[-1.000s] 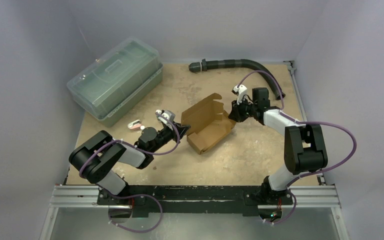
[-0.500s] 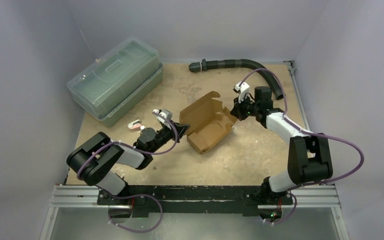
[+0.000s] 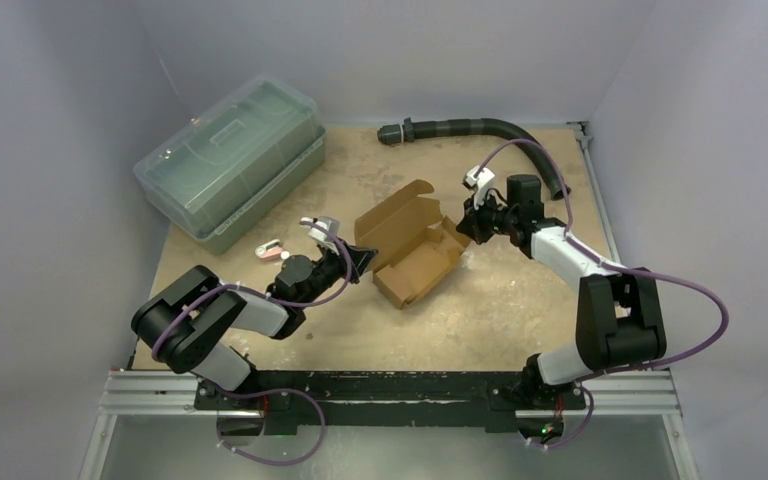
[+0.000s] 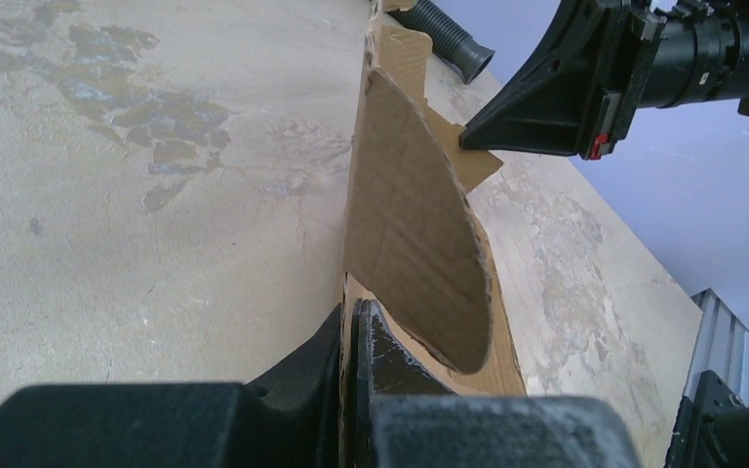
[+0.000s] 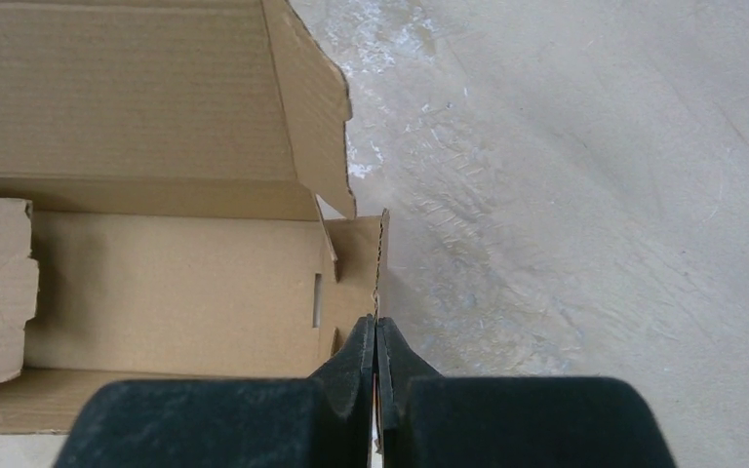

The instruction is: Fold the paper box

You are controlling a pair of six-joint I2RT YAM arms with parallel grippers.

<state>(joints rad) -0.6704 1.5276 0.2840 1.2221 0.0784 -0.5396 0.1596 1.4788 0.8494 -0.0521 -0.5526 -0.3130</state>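
**2 end effectors clamped on opposite ends of the open carton**

The paper box [image 3: 410, 250] lies at the centre of the overhead frame on the desk [image 3: 480, 310]. Its tray is formed and its lid panel stands up toward the upper left.

We see the left end effector [image 3: 360, 258] pressed together on the edge of the lid panel at the box's left end. Its wrist view shows cardboard running straight into the closed jaws. The right end effector [image 3: 463, 228] is pinching a thin tab at the right end. In its wrist view only the tab's edge shows between the tips.

Our main worry is the 2 arms working against each other. With both ends held, a pull apart or a twist could tear the narrow right tab, which looks perforated along its edge. It could also crease the lid panel off its fold line. A lift on 1 side alone might tip the tray or drag it across the desk. Either thin pinch could also slip, and the cardboard would then spring back.

As for containers, the right wrist view shows the part of the box's tray in frame with nothing in it. The clear greenish plastic bin [image 3: 230, 165] at the upper left has its lid on, and we cannot make out any contents.
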